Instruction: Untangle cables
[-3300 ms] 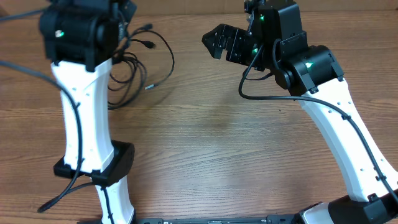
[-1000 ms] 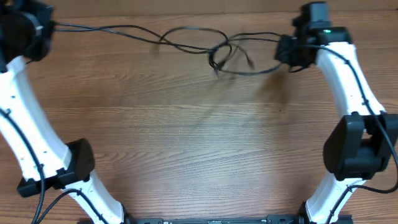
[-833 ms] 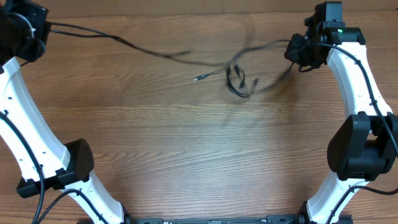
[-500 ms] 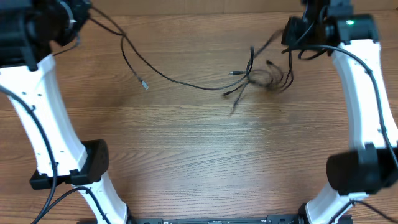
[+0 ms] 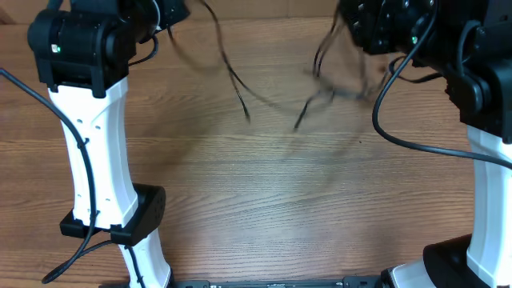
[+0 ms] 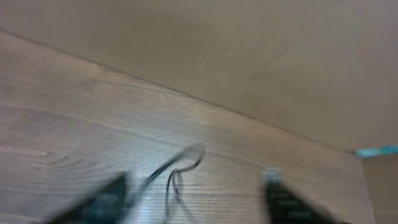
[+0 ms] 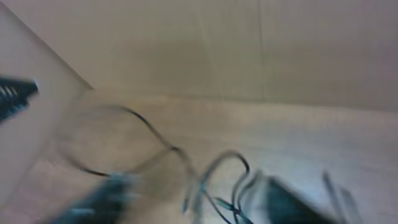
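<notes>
Overhead: both arms reach toward the far edge of the wooden table (image 5: 264, 208). The left gripper (image 5: 164, 12) is at the far left and the right gripper (image 5: 372, 28) at the far right. From this view I cannot tell how their jaws stand. The cables (image 5: 244, 112) appear as thin, blurred black strands between the two grippers. One strand runs from the far edge beside the left gripper toward the middle of the table and ends in a dark tip. Others fan out just near of the right gripper, where a smeared knot of loops is visible. Whether either gripper touches a strand cannot be made out here.

Left wrist: the picture is blurred. The left gripper (image 6: 196, 180) has its two dark fingers (image 6: 106, 202) spread wide apart at the near edge of the view. A single cable (image 6: 171, 173) with a small loop at its far end is in the air above the wood in the gap between them, pinched by neither.

Right wrist: this picture is blurred too. The right gripper (image 7: 194, 186) also has its fingers (image 7: 286, 199) standing well apart. Several cable strands and loops (image 7: 230, 158) lie between and beyond them, and one long strand curves off to the left.
</notes>
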{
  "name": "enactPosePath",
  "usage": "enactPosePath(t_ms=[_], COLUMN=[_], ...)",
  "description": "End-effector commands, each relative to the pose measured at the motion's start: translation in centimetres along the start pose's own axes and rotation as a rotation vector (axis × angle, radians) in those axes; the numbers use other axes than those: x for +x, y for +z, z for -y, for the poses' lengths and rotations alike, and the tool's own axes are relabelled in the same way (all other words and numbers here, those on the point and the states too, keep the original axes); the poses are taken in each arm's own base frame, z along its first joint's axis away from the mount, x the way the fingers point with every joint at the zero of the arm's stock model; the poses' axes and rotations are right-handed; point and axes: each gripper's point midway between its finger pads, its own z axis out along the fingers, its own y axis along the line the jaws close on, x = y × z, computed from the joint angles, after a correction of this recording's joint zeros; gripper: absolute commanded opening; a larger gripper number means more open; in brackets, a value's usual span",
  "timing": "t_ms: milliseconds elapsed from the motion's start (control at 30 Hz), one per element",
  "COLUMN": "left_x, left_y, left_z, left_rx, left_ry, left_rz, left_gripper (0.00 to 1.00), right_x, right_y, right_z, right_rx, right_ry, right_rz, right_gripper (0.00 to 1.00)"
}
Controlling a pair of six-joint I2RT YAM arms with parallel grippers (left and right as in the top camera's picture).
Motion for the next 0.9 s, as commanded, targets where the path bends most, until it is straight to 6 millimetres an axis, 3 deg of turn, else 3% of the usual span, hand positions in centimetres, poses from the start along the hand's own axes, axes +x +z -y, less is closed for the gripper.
enactPosePath(t_ms=[0,200,333,500,667,867], left_x=[0.7,2.8,1.9,1.7,2.2,2.8], left_y=[-1.8,-2.0,-3.0,-3.6,-3.5,-3.5], left_z=[3.4,6.3,5.8,5.8,5.6,5.2], left_rx=[0.116,0.156,0.103,0.108,0.103,0.090], left_ry=[0.132,0.393,0.357,0.324,0.328,0.330], left_rz=[0.006,-0.001,0.054,0.062,0.040,0.015], left_gripper=[1.00,1.00,1.00,1.00,1.00,1.00], right_x=[0.9,2.2,5.4,9.0,12.8,18.7], right_y=[1.4,1.6,3.0,7.8,13.7,18.8], right_z=[0.1,0.5,2.4,4.3,7.8,11.3], right_rx=[0.003,0.016,0.086,0.107,0.178,0.188], right_ry=[-0.011,-0.073,-0.048,-0.016,-0.027,-0.246], right_rz=[-0.048,-0.102,-0.234,-0.328,-0.338,-0.359], right_gripper=[1.00,1.00,1.00,1.00,1.00,1.00])
